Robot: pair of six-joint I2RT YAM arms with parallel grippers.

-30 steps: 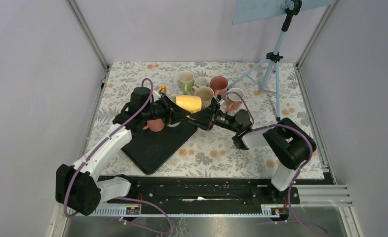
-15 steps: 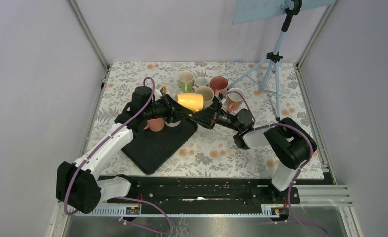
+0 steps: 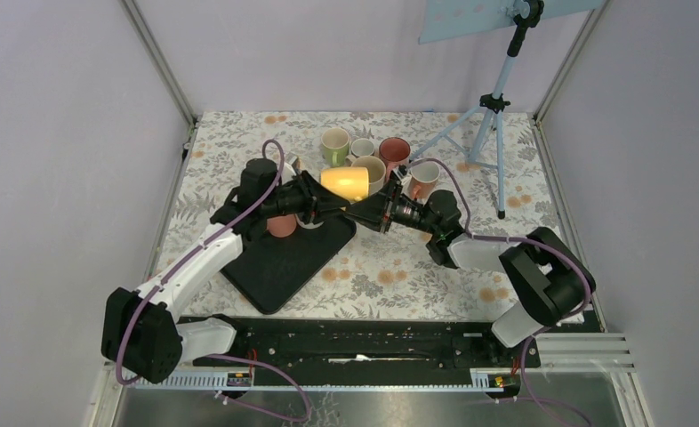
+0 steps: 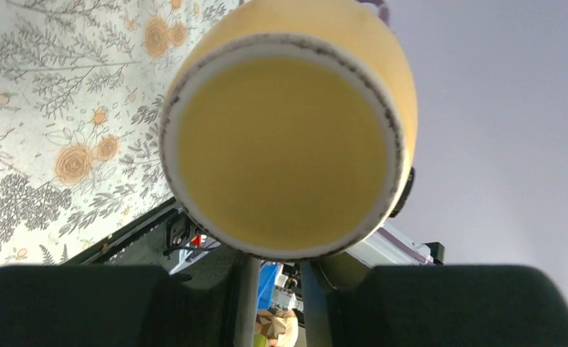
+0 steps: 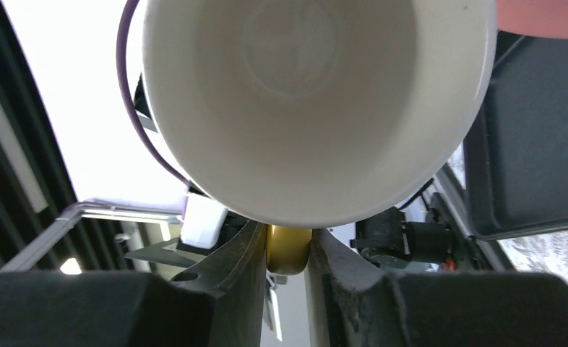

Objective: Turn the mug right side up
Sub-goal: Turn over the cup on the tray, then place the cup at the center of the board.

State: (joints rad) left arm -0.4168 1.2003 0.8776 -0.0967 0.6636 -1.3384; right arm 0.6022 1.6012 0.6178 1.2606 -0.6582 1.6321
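Work stands about midway: the yellow mug [image 3: 344, 183] lies sideways in the air above the tabletop [image 3: 399, 267]. The right pincer [image 5: 287, 233] is clamped on its handle [image 5: 289, 260]. The left pincer [image 4: 272, 271] sits by its base, and I cannot tell whether it grips. Tipping the mug upright and setting it down remain.

1. Reaching with the left arm [image 3: 195, 258] from its near-edge base, forward and inward, wrist raised above the tabletop [image 3: 390, 276].
2. Pointing the left claw [image 4: 277, 262] toward the right one, fingers nearly together with a thin gap; unclear whether gripping anything.
3. Stretching the right arm [image 3: 484, 253] forward and inward, forearm aimed left.
4. Pinching a mug handle [image 5: 289, 253] in the right claw [image 5: 288, 242], fingers pressed against both sides.
5. Meeting claw to claw, nearly tip to tip.
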